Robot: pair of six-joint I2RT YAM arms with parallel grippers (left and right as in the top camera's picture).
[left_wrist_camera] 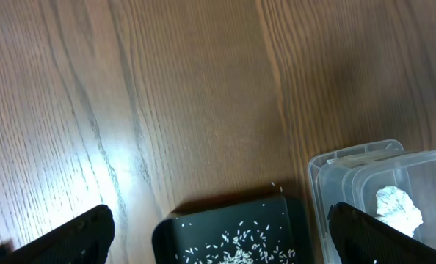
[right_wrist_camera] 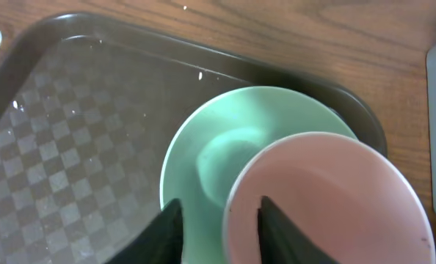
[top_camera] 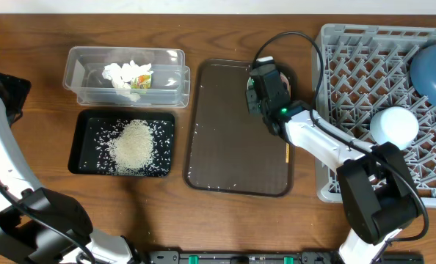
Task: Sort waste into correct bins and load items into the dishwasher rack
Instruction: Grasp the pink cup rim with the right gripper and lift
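Two grippers work here. Grey rack [top_camera: 350,73] stands at right; left of it, the brown tray [top_camera: 233,132] carries the mint bowl [right_wrist_camera: 203,161] in its far-right corner, pink cup [right_wrist_camera: 328,198] inside. Right gripper [right_wrist_camera: 220,205] straddles the cup's rim, jaws partly apart. Left gripper [left_wrist_camera: 219,214] gapes wide by the black tray [left_wrist_camera: 277,220].

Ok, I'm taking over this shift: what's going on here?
The right gripper is over the brown tray, jaws astride the rim of the pink cup, which sits in the mint green bowl. The left gripper hangs open. Rice is in the black tray, tissue in the clear tub.
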